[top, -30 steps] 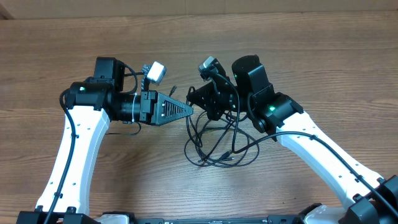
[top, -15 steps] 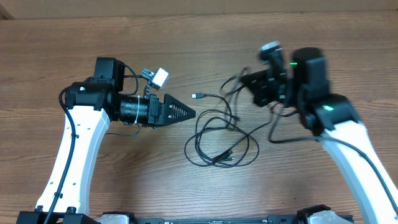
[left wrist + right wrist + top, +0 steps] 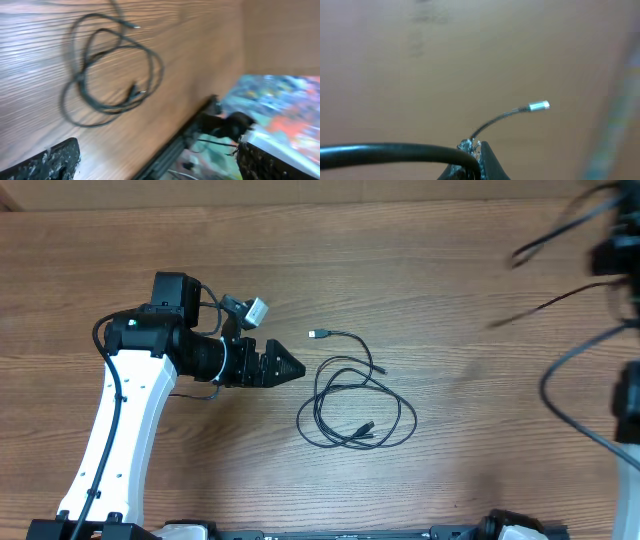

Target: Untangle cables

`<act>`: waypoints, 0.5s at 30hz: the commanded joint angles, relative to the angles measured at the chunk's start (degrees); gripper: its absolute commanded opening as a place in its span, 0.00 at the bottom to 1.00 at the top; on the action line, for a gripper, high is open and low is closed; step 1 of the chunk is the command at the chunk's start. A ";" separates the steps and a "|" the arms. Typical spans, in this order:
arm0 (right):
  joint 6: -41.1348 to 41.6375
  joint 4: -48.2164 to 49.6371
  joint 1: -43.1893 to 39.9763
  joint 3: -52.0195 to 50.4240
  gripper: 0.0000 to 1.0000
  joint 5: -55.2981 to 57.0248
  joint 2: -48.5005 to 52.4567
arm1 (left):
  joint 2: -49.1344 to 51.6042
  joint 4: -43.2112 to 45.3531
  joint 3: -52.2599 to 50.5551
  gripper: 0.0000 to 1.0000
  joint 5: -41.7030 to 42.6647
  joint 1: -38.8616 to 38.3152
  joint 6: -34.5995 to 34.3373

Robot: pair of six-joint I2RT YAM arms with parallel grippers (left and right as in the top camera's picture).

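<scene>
Pinching cable [image 3: 496, 119] in right gripper [image 3: 474, 150], jaws pressed together, high at upper right of frame, likely to separate it. Left gripper [image 3: 284, 367] spread wide beside loops [image 3: 362, 428] at frame centre, probably ready to grab.

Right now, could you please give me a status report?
Left tool open, empty. Right tool shut on one cable. Other cables coiled on table. Nothing obstructing.

Right arm [image 3: 622, 255] is a cropped dark smear at the overhead view's right edge, its cable [image 3: 545, 240] a mere streak. Right claw [image 3: 472, 162] is cut by the wrist view's lower edge, against an unfocused brown backdrop [image 3: 420, 60]. Left claw [image 3: 157, 150] shows only finger [image 3: 47, 162] corners, beside a coloured blur [image 3: 285, 105].
</scene>
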 commanded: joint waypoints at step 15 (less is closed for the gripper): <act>-9.57 2.25 -17.42 0.37 0.04 31.63 24.68 | -0.48 0.07 -0.13 1.00 -25.44 -0.37 0.35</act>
